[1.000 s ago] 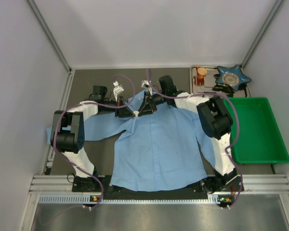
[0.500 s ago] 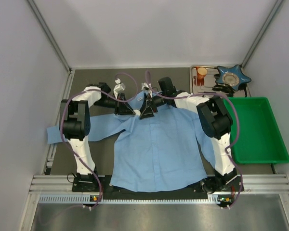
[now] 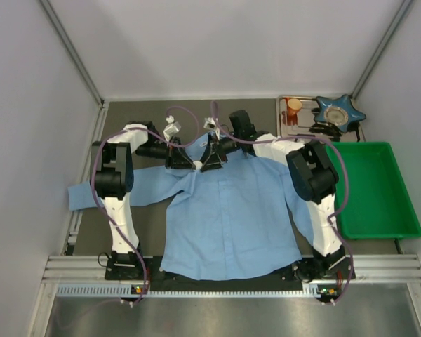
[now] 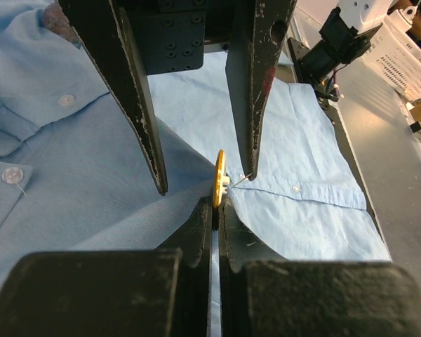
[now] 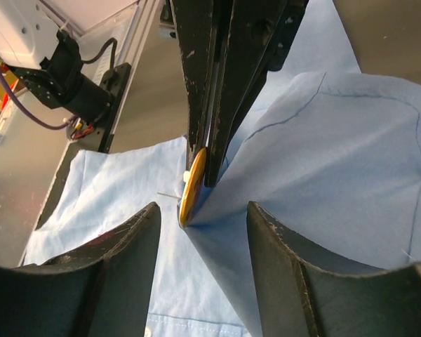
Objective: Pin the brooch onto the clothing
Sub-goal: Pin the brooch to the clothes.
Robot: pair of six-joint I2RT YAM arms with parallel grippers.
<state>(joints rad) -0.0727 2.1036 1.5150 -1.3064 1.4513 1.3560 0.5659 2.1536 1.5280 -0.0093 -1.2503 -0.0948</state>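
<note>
The clothing (image 3: 231,217), a light blue shirt, lies spread flat on the dark table. Both grippers meet at its collar end. My left gripper (image 4: 215,203) is shut on the edge of the brooch (image 4: 218,188), a yellow disc held upright against a raised fold of the shirt (image 4: 77,182). A thin pin sticks out sideways from the disc. My right gripper (image 5: 204,208) is open, one finger on each side of the brooch (image 5: 193,184) and of the fabric ridge (image 5: 351,154), touching neither. From above, the left gripper (image 3: 186,163) and right gripper (image 3: 209,163) face each other.
A green bin (image 3: 372,189) stands at the right of the shirt. Behind it a metal tray (image 3: 288,123) holds an orange cup (image 3: 292,107) and a blue star-shaped thing (image 3: 340,112). White walls close in the back and sides; an aluminium rail (image 3: 231,265) runs along the near edge.
The right gripper's fingers have spread wider around the brooch. The left arm's elbow has swung back and to the right, baring the shirt's left sleeve. The left gripper stays shut.
</note>
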